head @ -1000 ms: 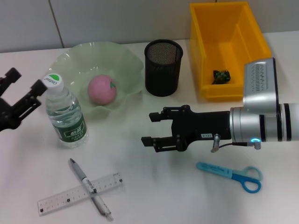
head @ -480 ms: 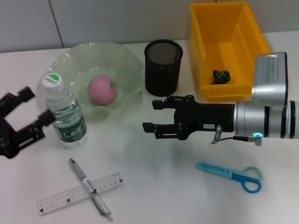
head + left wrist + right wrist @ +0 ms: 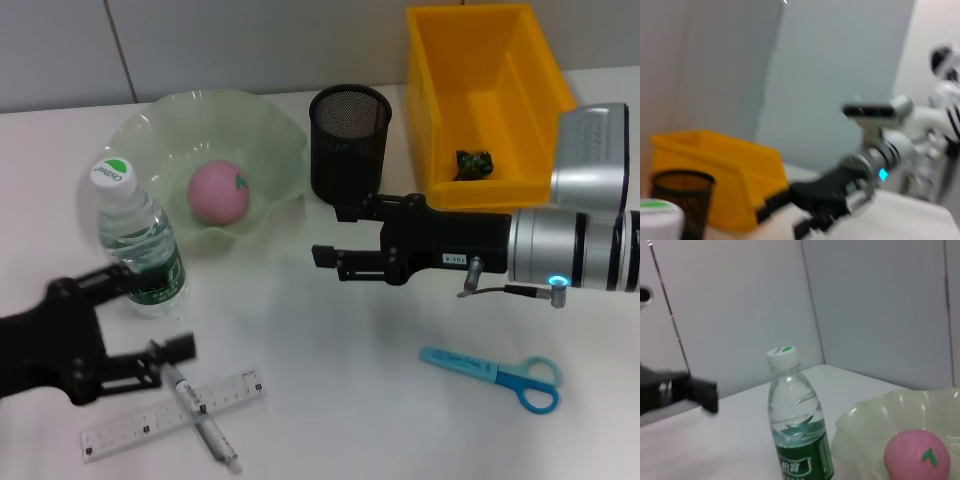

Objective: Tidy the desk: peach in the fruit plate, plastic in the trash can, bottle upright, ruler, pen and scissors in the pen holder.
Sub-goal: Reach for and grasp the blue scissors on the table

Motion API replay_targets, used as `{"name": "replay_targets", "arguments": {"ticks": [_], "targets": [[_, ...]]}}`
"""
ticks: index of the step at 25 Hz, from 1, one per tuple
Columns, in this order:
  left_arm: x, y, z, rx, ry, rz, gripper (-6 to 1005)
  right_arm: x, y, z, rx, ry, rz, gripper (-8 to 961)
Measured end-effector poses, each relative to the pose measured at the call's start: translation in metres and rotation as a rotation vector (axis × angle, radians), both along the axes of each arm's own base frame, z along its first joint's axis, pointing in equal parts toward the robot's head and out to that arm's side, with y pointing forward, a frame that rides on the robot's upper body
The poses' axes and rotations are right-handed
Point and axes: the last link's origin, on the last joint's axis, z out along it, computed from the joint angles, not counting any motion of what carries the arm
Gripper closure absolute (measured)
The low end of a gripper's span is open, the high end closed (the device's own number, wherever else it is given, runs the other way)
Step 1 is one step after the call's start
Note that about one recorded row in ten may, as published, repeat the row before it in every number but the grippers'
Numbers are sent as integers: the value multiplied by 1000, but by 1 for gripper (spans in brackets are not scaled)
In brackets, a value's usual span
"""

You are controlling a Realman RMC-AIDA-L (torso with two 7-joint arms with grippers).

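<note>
We count three of the jobs as done, judging from how things lie: the peach (image 3: 219,192) sits in the plate (image 3: 262,121), the bottle (image 3: 140,242) stands upright just beside the plate's near edge with its cap on, and a dark crumpled scrap (image 3: 473,163) – the plastic, we take it – lies at the bottom of the yellow bin (image 3: 447,100). What is left is the stationery, and none of it is in the holder (image 3: 349,143) (its mesh cup shows nothing inside from the head view). The pen (image 3: 203,420) lies crossed over the ruler (image 3: 125,426) near the front of the surface, on our left side, and the scissors (image 3: 495,371) lie flat well apart from them, on our right side. Our left gripper (image 3: 160,315) is well above the surface between the bottle and the pen, its fingers spread and nothing between them – one fingertip shows near the pen's upper end in the head view, though it does not touch. We judge the pen or ruler to be its next pick. Our right gripper (image 3: 337,235) hangs just in front of the holder, fingers spread and empty, with the scissors lying nearer to us, under its forearm.
</note>
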Motion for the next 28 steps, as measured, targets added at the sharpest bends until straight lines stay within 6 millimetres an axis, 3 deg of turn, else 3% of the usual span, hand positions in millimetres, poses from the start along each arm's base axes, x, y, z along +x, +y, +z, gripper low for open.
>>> {"name": "replay_targets", "arguments": {"ticks": [7, 13, 19, 21, 28], "targets": [[12, 7, -16, -122, 113, -76, 138, -8, 8, 10, -39, 0, -41, 215], [13, 10, -26, -170, 186, -102, 138, -20, 10, 25, -179, -111, -94, 215], [13, 11, -34, -176, 225, -132, 138, -34, 6, 44, -324, -313, -163, 215], [14, 11, -37, -170, 221, -144, 138, -43, 4, 53, -388, -454, -205, 215], [14, 12, -39, -166, 218, -142, 138, -54, 0, 52, -444, -764, -264, 215]]}}
